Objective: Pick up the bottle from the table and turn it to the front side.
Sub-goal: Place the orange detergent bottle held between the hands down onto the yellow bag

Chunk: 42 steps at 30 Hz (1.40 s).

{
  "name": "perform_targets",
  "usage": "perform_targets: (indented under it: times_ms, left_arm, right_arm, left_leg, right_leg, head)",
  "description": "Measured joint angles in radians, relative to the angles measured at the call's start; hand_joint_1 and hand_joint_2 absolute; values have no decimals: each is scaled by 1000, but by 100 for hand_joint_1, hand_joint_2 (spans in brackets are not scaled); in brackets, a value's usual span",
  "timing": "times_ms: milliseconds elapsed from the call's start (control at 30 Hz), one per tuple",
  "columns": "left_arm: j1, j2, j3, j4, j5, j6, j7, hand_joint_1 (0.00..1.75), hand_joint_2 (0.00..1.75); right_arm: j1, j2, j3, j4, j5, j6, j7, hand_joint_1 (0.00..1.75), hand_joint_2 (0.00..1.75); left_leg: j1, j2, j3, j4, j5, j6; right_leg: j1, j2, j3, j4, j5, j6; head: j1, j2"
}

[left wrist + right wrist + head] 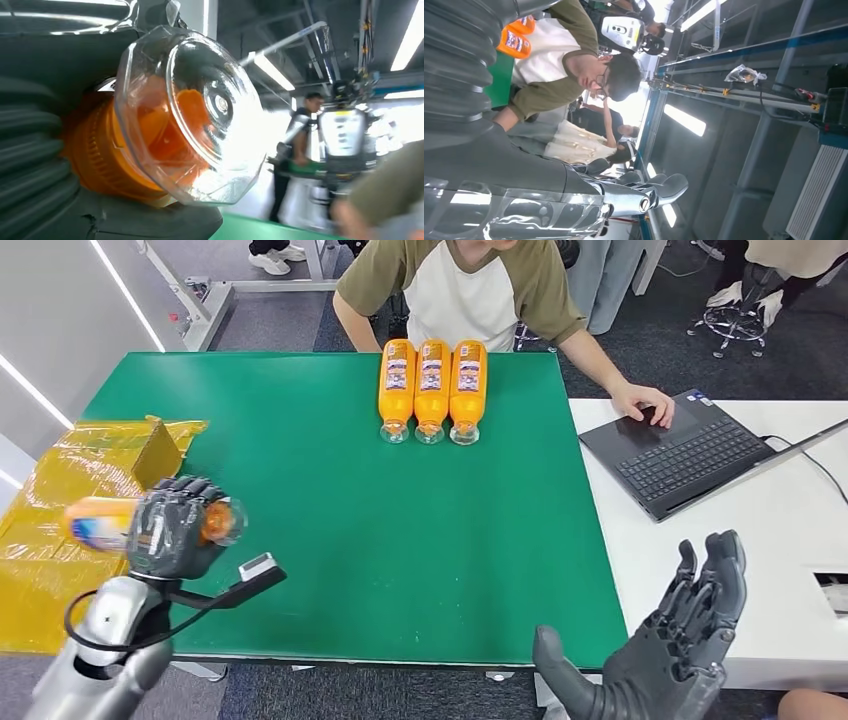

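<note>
My left hand (175, 527) grips an orange bottle (92, 522) lying sideways above the table's left edge, its clear cap (228, 519) pointing right. In the left wrist view the clear cap (200, 112) and orange neck loom close, with my left hand (35, 150) wrapped behind them. Three more orange bottles (432, 388) lie side by side at the table's far edge, caps toward me. My right hand (665, 645) hovers open, fingers spread upward, off the green table's (400, 540) near right corner. Its fingers (634, 192) show in the right wrist view.
A person in a white and olive shirt (465, 290) sits behind the table with one hand on a laptop (690, 450) on the white table to the right. A yellow-taped cardboard box (60, 500) stands at the left, under the held bottle.
</note>
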<state>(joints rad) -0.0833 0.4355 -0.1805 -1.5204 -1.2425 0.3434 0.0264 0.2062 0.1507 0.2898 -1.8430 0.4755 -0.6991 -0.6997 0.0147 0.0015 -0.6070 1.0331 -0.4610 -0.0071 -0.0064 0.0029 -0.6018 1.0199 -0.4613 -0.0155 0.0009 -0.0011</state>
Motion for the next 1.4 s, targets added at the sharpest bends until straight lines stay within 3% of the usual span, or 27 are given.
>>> perform_targets:
  times_ms: [133, 233, 400, 500, 667, 800, 933, 1133, 1400]
  left_arm:
    - [36, 160, 84, -14, -18, -69, 12, 175, 175]
    - [59, 242, 128, -25, -4, -94, 12, 175, 175]
    - [67, 319, 151, -31, 38, -176, -10, 175, 175]
    - [19, 341, 126, 4, 52, -262, -61, 175, 175]
    - [-196, 304, -24, 270, -31, -299, -140, 175, 175]
    - [-385, 241, -169, 558, -18, -371, -306, 175, 175]
    - [-517, 175, -275, 764, 1, -414, -384, 175, 175]
    - [-615, 98, -376, 933, 35, -469, -444, 175, 175]
    - [-656, 58, -425, 1010, 44, -479, -454, 175, 175]
  right_arm:
    - [6, 0, -4, 0, -14, 0, -1, 0, 175]
    - [9, 1, -6, 0, -20, 0, -1, 0, 175]
    - [10, 1, -5, 1, -37, 0, -1, 0, 175]
    - [6, 0, -2, 1, -58, 0, -1, 0, 175]
    - [-4, -3, 12, 2, -67, 1, -1, 0, 175]
    - [-14, -5, 17, 9, -78, 2, -1, 0, 175]
    - [-24, -5, 21, 19, -60, 2, -1, 0, 175]
    - [-33, -5, 27, 24, -32, 2, -1, 0, 175]
    - [-36, -5, 27, 25, -33, 2, -1, 0, 175]
  left_leg:
    - [1, 0, 0, 0, 0, -1]
    - [1, -1, 0, 0, -1, -1]
    - [0, -1, 0, 0, -1, -1]
    - [0, -3, 0, 0, -1, -1]
    - [0, -6, 0, 0, 1, -2]
    - [0, -5, 0, 0, 2, -4]
    - [0, -4, 0, 1, 2, -4]
    - [0, -4, 0, 1, 2, -4]
    - [1, -2, 0, 1, 1, -5]
  right_leg:
    - [0, 0, 0, 0, -1, -1]
    - [0, -1, 0, 0, -1, -1]
    - [0, -1, -1, 0, -1, -1]
    - [0, -3, -1, -1, -1, -1]
    - [0, -7, 1, -1, 0, -2]
    - [0, -6, 1, 0, 2, -4]
    - [0, -4, 0, 0, 3, -4]
    - [0, -3, -1, 0, 2, -3]
    - [0, -2, -1, 0, 2, -4]
  head:
    - [0, 0]
    - [0, 0]
    - [0, 0]
    - [0, 0]
    - [0, 0]
    - [0, 0]
    - [0, 0]
    - [1, 0]
    - [0, 0]
